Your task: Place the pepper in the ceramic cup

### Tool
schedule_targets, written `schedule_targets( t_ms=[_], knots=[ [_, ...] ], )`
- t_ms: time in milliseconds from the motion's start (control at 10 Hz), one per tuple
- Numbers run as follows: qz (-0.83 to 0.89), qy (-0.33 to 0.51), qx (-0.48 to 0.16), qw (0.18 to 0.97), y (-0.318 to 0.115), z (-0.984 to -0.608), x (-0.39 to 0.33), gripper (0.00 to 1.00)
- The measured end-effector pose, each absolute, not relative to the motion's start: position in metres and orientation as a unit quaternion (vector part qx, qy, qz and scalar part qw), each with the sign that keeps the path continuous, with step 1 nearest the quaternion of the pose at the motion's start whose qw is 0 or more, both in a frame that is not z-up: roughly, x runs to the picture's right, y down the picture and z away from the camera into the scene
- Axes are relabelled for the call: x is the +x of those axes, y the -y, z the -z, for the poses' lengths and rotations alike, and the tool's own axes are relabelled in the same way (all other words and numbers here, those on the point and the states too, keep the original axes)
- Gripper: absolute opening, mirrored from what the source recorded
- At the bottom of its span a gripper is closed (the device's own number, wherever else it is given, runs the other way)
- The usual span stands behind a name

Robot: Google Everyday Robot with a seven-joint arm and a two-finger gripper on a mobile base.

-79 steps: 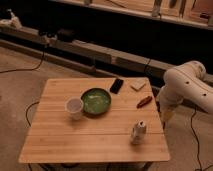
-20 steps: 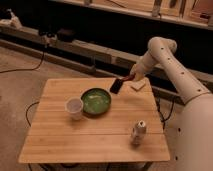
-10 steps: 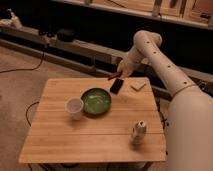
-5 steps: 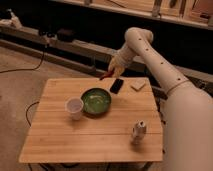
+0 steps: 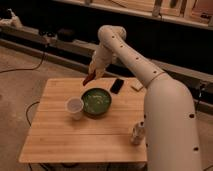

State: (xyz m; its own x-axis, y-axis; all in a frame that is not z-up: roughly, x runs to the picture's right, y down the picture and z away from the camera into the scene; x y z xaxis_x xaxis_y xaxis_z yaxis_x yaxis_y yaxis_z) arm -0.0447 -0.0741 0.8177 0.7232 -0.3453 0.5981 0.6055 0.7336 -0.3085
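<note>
- The claw [image 5: 93, 76] grips the pepper [image 5: 89, 79] up in the air — just behind the green bowl [image 5: 96, 101].
- The ceramic cup [image 5: 75, 107] sits on the desk [image 5: 75, 140], touching the bowl's left side — waiting for the pepper.

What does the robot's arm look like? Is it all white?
Mostly, yes. The arm is thick, round and smooth, cream-white, made of fat tube sections with rounded joints and small dark dots along them. It narrows toward the end effector, above the table's far edge, which is darker. No loose cables show.
</note>
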Motion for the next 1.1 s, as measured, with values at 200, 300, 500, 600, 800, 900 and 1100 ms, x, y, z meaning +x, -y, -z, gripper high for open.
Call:
schedule_targets(
  t_ms=[200,300,500,600,800,900,1100],
  knots=[
    [0.300,0.230,-0.265,0.887,0.066,-0.831,-0.059,0.14],
    [0.316,0.219,-0.267,0.883,0.063,-0.835,-0.069,0.14],
    [0.356,0.203,-0.266,0.873,0.057,-0.835,-0.092,0.14],
    [0.377,0.197,-0.263,0.866,0.053,-0.833,-0.105,0.14],
    [0.409,0.192,-0.260,0.854,0.044,-0.829,-0.126,0.14],
    [0.424,0.188,-0.257,0.848,0.039,-0.826,-0.135,0.14],
    [0.453,0.177,-0.250,0.837,0.031,-0.818,-0.148,0.14]
  ],
)
